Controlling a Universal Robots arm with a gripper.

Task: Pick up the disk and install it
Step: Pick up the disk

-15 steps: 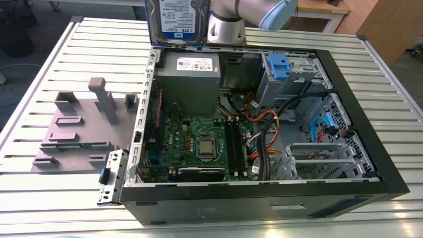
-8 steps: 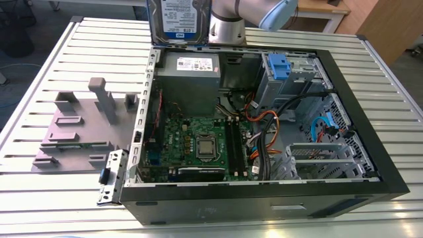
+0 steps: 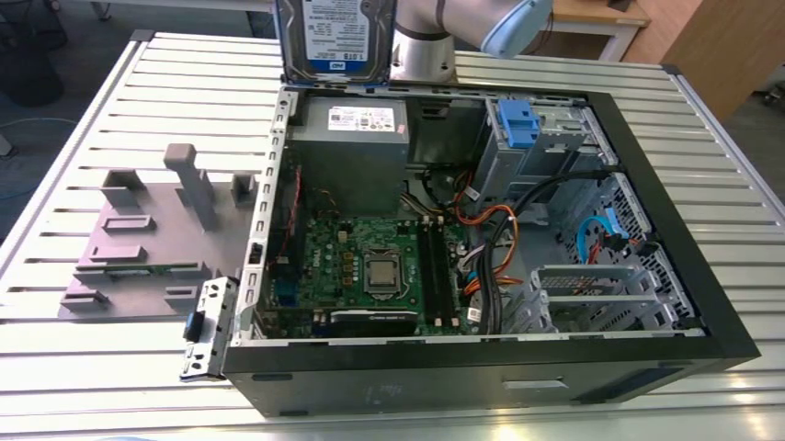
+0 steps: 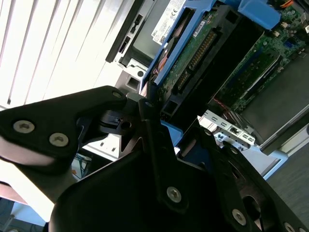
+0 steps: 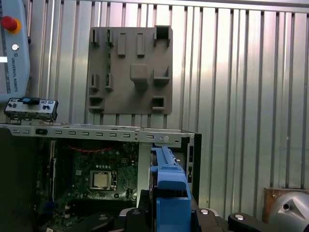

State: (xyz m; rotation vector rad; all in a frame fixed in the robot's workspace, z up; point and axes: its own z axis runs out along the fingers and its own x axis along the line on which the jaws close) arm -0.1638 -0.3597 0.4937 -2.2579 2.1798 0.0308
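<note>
Disk (image 3: 333, 35) is held upright in the air, clamped by its blue frame between the gripper's fingers. In the first wrist view the gripper (image 5: 168, 213) is seen closed on either side of the frame, and in the second wrist view the drive's green circuit board is turned towards the camera. In the exterior view the disk hangs just above the far rim of the open computer case (image 3: 687, 230), label outward. Inside the case a grey power supply (image 3: 349, 138) lies directly below the disk, with a motherboard (image 3: 368, 266), bundled cables (image 3: 491, 230) and a blue latch piece (image 3: 516, 124) in the drive bay. A grey fixture plate (image 3: 135, 248) lies on the surface (image 3: 123, 386) beside the case.
</note>
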